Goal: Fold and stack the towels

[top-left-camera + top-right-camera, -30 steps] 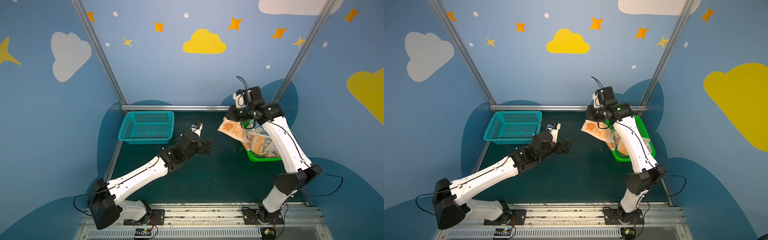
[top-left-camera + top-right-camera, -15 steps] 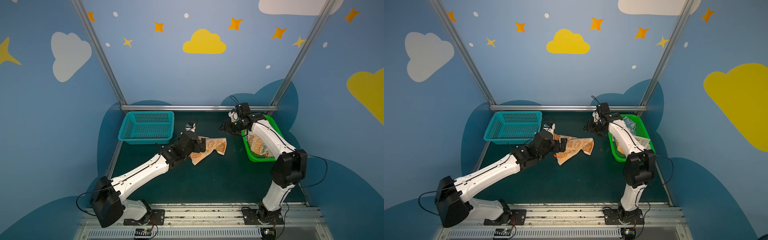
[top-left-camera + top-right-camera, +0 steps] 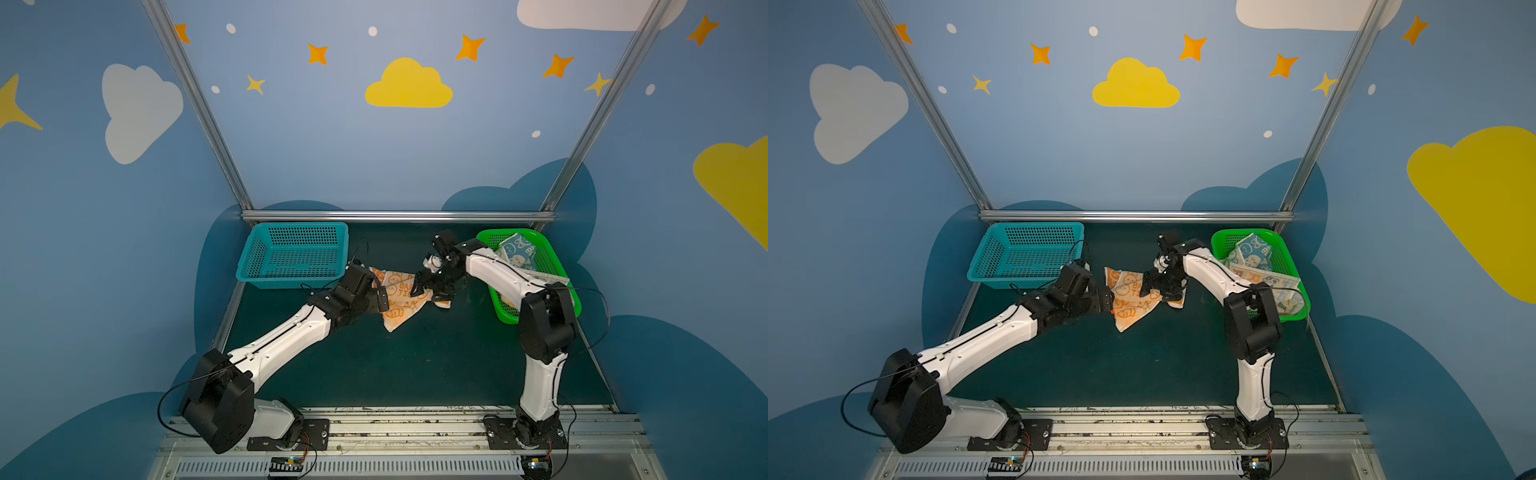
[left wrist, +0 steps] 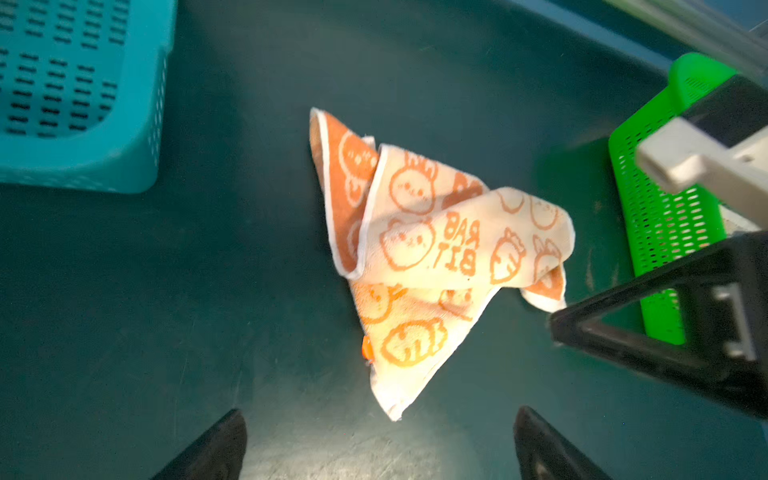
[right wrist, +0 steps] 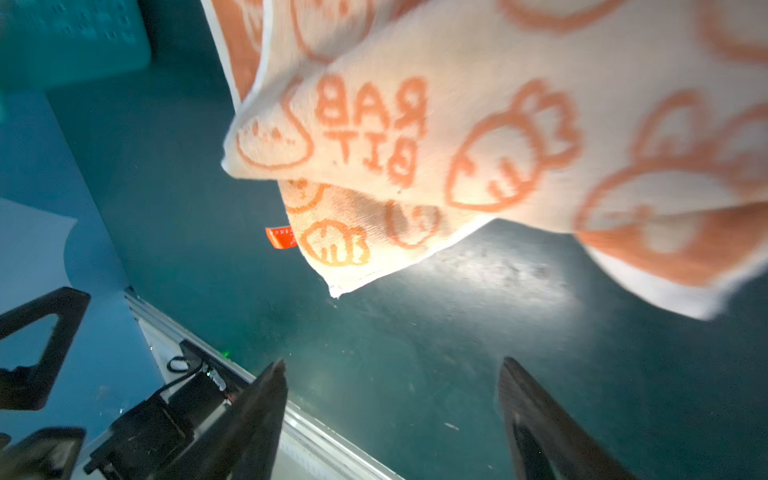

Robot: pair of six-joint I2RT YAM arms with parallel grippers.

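**Orange towel point(image 3: 397, 291) lies rumpled on the mat between two grippers, both apart**

Both grippers sit low at the middle of the dark green mat point(image 3: 415, 365). The left gripper point(image 4: 380, 442) has its fingers spread wide in the left wrist view, with only bare mat between them. It points at the towel's nearest corner, which lies just ahead of the fingertips without touching them. The right gripper point(image 5: 392, 399) also has its fingers apart and holds nothing. In the right wrist view there is only lit mat between them, and the cloth fills the picture beyond the tips. In both top views this gripper hangs over the towel's right part; whether it touches the cloth cannot be told.

The orange towel rests loosely on the mat in a rough triangle, unfolded and bunched. One flap is turned over, so that the darker orange side shows beside the cream side with its rabbit faces and "RAB BIT" letters. A small orange tag point(image 4: 366, 347) sticks out at one edge.

To the right, past the right arm, stands the green basket point(image 3: 1223, 240). It holds the blue towel point(image 3: 1252, 252) toward the back and the cream towel point(image 3: 1266, 277) in front of it, both crumpled. The teal basket point(image 3: 286, 279) stands at the left rear of the mat, near the left arm's wrist.
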